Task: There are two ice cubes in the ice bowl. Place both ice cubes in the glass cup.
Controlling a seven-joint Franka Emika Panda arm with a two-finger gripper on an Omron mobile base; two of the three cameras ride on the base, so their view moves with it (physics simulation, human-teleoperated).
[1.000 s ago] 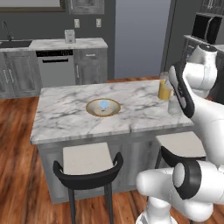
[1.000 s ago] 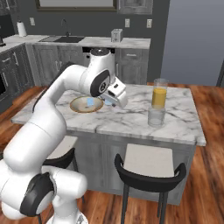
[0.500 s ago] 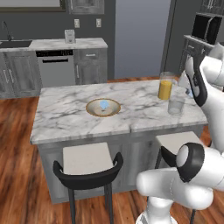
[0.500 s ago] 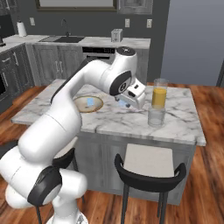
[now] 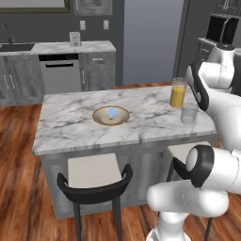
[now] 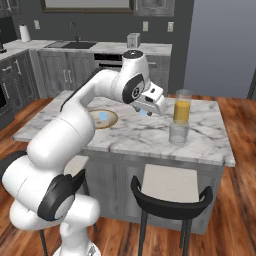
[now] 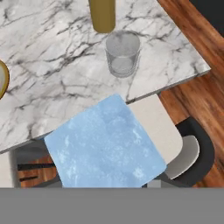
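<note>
My gripper (image 6: 146, 113) is shut on one ice cube (image 7: 105, 144), a pale-blue translucent block held above the island counter, between the ice bowl and the glass cup. The cube hides the fingertips in the hand view. The glass cup (image 7: 123, 53) (image 6: 178, 134) (image 5: 188, 113) stands upright near the counter's front edge, to the right of the gripper and lower. The other ice cube (image 5: 111, 112) (image 6: 103, 116) lies in the tan ice bowl (image 5: 99, 120) (image 6: 95, 125), whose rim shows at the left edge of the hand view (image 7: 2, 78).
A taller glass of orange liquid (image 6: 182, 107) (image 5: 178, 92) (image 7: 102, 15) stands just behind the cup. Two stools (image 6: 170, 187) (image 5: 94, 174) sit under the island's front edge. Cabinets and a sink line the back wall.
The arm has swung from over the bowl rightward along the counter toward the cup, carrying the ice cube.
</note>
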